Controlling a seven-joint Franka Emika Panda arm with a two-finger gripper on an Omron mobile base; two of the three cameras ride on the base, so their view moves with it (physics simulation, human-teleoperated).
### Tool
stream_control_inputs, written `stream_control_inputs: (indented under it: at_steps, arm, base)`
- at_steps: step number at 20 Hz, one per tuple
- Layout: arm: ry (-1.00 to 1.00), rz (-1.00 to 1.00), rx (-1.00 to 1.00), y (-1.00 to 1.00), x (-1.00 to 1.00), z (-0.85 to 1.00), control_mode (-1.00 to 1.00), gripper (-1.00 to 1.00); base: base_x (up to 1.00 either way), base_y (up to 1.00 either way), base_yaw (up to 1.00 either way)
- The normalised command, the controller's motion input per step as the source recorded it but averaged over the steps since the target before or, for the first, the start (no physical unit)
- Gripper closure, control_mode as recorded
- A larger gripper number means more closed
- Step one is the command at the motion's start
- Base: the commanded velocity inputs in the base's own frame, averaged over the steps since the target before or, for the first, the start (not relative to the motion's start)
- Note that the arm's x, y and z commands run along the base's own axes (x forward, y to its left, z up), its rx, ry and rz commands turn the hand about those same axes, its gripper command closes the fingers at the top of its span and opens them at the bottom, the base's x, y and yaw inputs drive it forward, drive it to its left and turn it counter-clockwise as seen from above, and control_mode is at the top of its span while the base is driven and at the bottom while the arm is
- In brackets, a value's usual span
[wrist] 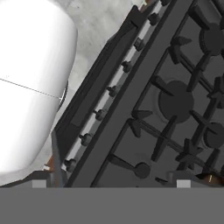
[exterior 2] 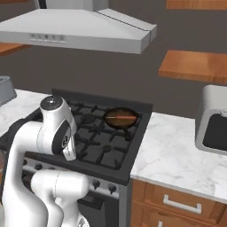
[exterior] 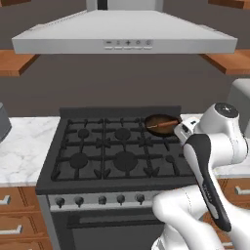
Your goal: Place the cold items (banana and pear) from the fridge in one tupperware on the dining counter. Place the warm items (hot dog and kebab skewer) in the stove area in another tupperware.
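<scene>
No legible text, brand, number or label appears in any view. The hood carries a row of small control symbols on its front panel, including what looks like a plus sign, but they are too small to read; in the right base view the same row is only dots. The stove knobs bear no readable marks.
</scene>
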Motion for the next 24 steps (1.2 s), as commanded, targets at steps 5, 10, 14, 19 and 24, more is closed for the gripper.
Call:
stream_control_inputs:
  at_steps: [5,10,14,19,24]
  arm:
    - [0.0,0.02,0.0,-0.07,0.0,-0.04,-1.0,-1.0]
    - [0.0,0.01,0.0,-0.47,0.13,-0.17,-1.0,-1.0]
    - [0.0,0.0,0.0,-0.5,0.5,-0.14,-1.0,-1.0]
    - [0.02,0.0,0.03,-0.32,0.85,-0.01,-1.0,-1.0]
    - [0.09,0.0,0.03,-0.02,0.83,0.0,-1.0,-1.0]
  base:
    - [0.01,-0.38,0.2]
    - [0.0,0.0,0.0]
    - [0.0,0.0,0.0]
    - [0.0,0.0,0.0]
    - [0.0,0.0,0.0]
